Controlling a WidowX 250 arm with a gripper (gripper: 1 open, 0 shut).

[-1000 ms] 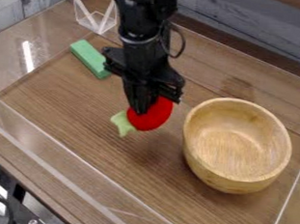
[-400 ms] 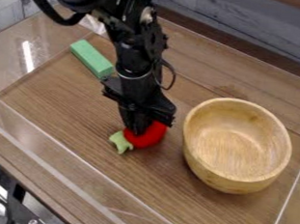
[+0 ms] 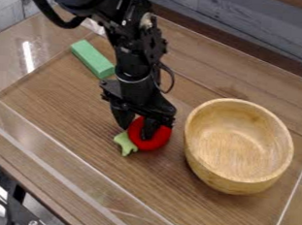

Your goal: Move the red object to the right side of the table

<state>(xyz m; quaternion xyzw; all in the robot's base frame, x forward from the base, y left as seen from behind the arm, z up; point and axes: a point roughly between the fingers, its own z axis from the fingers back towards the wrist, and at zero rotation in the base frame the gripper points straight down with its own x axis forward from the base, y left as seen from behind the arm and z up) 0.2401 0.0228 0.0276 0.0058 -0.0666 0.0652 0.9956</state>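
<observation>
**Red fruit on the wood beside the bowl, claw spread around it**

Nearest the camera runs the low clear acrylic wall point(image 3: 72, 167) along the front edge of the table point(image 3: 88, 120), whose brown wood grain fills most of the view.

Just behind that bare strip, near the middle of the tabletop, lies the red object point(image 3: 148, 136). It rests on the wood with its light green leafy stub point(image 3: 122, 144) pointing toward seven o'clock. The gripper point(image 3: 142, 124) points straight down over it, its dark fingers point(image 3: 120, 116) parted to a middling width and standing on either side of the fruit's top. Whether the pads touch the red surface cannot be told from this angle; the jaws do not look pressed onto it.

At three o'clock from the fruit, just beside it but apart, sits the wooden bowl point(image 3: 238, 145), upright.

Farther back, at eleven o'clock from the fruit, the green rectangular block point(image 3: 91, 59) lies flat, in full view just left of the black arm point(image 3: 126, 35).
</observation>
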